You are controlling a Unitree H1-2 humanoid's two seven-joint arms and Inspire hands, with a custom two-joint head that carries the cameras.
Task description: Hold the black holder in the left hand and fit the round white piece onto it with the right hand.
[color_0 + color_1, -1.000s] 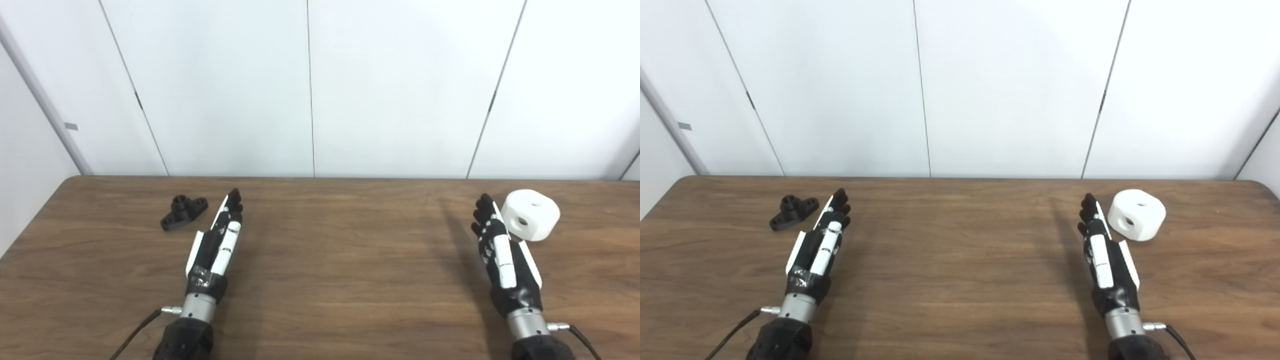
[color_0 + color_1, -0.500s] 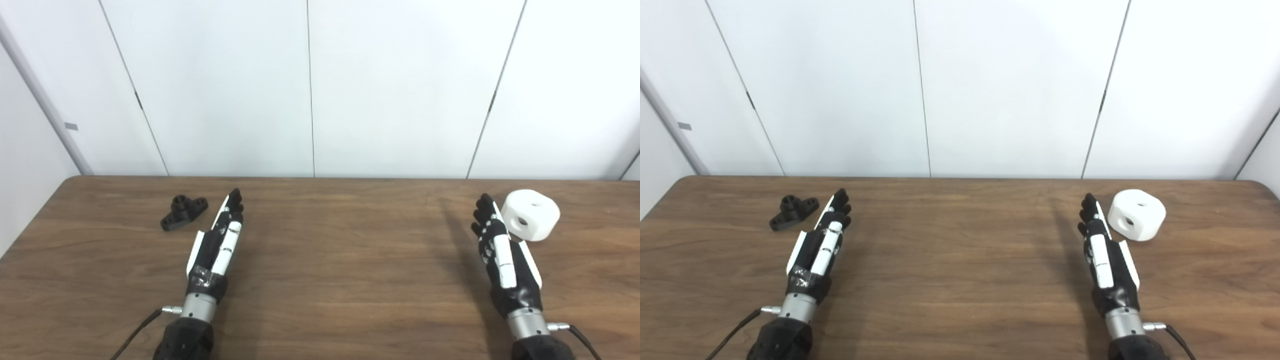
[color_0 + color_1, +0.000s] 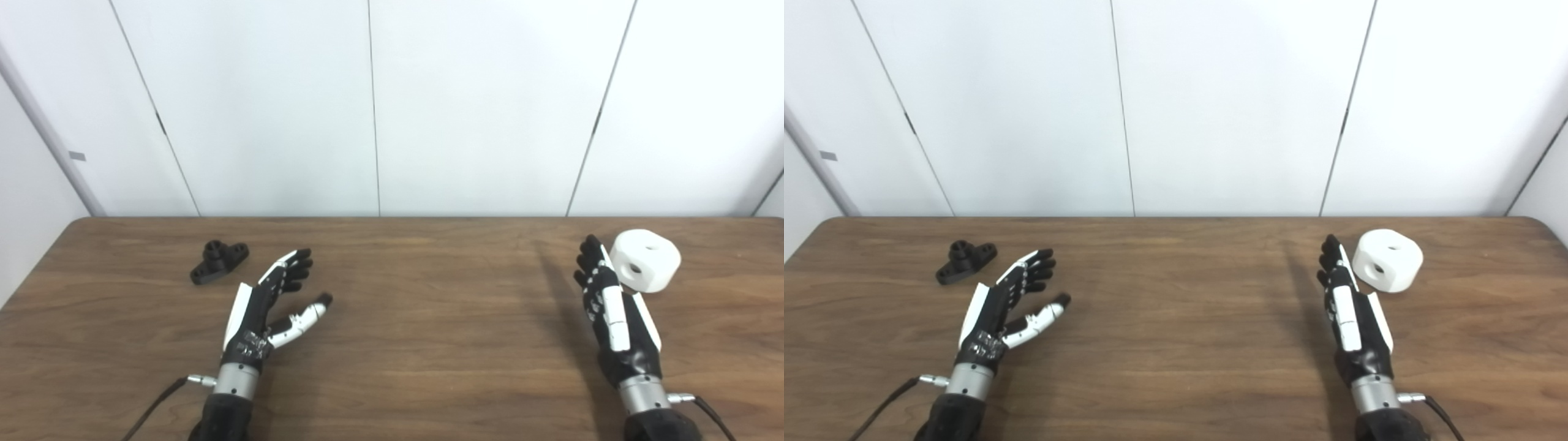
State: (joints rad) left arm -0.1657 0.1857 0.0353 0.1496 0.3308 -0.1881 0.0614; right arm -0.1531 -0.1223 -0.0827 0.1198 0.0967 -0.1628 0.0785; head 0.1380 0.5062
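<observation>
Left robot hand (image 3: 263,306) has splayed open.

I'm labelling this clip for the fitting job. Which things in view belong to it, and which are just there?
Belong to the job:
black holder, on the table
round white piece, on the table
left hand, open
right hand, open

Just there:
table
white wall panels

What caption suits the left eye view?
Both hands, left and right, open; holder and white piece untouched on table.
</observation>
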